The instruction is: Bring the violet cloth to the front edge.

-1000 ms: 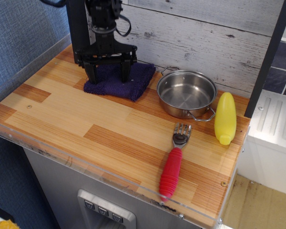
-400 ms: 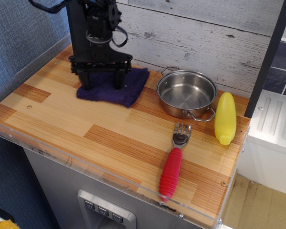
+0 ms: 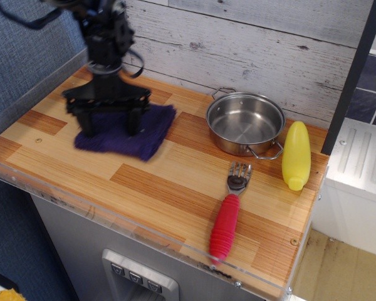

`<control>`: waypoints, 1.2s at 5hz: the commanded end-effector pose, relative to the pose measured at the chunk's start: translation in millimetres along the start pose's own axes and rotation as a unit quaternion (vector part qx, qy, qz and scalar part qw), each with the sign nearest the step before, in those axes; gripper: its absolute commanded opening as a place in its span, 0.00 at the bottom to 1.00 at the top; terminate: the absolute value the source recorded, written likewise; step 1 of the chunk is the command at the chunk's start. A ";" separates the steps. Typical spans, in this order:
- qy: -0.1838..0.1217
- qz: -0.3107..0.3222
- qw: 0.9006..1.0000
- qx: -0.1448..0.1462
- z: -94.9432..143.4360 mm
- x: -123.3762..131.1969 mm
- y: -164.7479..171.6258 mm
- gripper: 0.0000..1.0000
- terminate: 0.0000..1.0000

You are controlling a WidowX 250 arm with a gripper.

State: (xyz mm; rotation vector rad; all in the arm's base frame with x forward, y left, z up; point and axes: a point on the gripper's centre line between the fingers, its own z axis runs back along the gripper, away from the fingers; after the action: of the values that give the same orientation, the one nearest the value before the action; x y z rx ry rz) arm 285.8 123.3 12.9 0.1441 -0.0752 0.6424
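Observation:
The violet cloth (image 3: 149,134) lies on the left half of the striped wooden countertop, a short way back from the front edge (image 3: 113,217) with its clear acrylic strip. My gripper (image 3: 110,130) stands upright on top of the cloth. Its two black fingers (image 3: 88,125) are spread wide apart and press down into the towel. The cloth's left part is hidden behind the fingers. The arm is motion-blurred.
A steel pot (image 3: 244,122) stands at the back right of the cloth. A yellow plastic corn-like piece (image 3: 296,155) lies beside the pot. A fork with a red handle (image 3: 225,226) lies near the front right. A wooden wall runs behind, a blue wall on the left.
The gripper and the cloth have slid together from the back wall toward the front left, away from the pot. The finger spread has stayed the same.

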 end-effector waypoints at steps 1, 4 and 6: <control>0.024 0.033 0.998 0.037 -10.6 -54.7 47.4 1.00 0.00; 0.004 0.066 0.998 0.004 14.0 -49.1 50.7 1.00 0.00; -0.046 0.084 0.995 -0.035 55.6 -17.0 35.6 1.00 0.00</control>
State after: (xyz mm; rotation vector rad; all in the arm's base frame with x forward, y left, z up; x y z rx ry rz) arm 244.4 131.1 54.7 0.0915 -0.1400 0.8090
